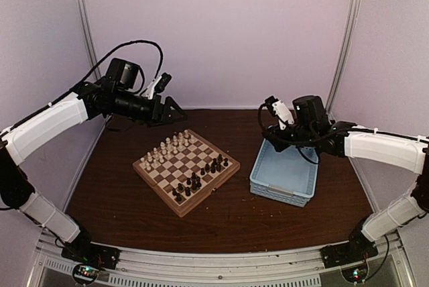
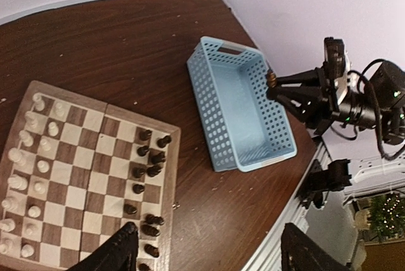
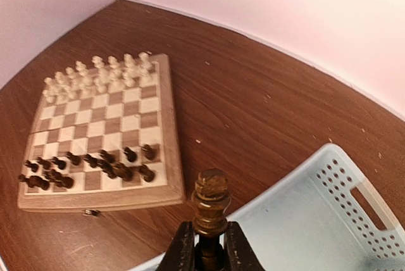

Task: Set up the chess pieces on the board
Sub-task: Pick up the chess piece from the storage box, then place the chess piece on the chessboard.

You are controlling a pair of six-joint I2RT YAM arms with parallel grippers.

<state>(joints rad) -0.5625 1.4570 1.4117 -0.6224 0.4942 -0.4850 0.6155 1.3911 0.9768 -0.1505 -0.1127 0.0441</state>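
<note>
Table (image 1: 221, 226): board (image 1: 181, 166) sits left of centre, turned corner-on to the arms. Basket (image 1: 284, 196) is near the table's right edge, apart from the board.

L gripper (image 2: 212, 252) hangs high over the board's far-left side, jaws wide, nothing in them. R gripper (image 3: 207, 245) is above the basket's far-left corner, jaws closed on a tall dark piece (image 3: 211, 201). It's pinched low on the stem, upright, head well above the fingertips. Which piece it is can't be told.

Cream pieces (image 1: 167, 149) fill two rows along the board's far-left edge. Dark pieces (image 1: 198, 180) sit by the near-right edge, rows uneven, some crowded, w/ gaps.

Step in hand, prob.: pass the held piece to the L gripper in mid-air. To do it well:
- Lift clear of the basket rim first, then cross.
- Keep the piece vertical.
- Offer the head to the L jaws, since the low grip leaves it free.
- Let go only once the L jaws hold it.
- L arm should come in to meet the R gripper and take the piece.
</note>
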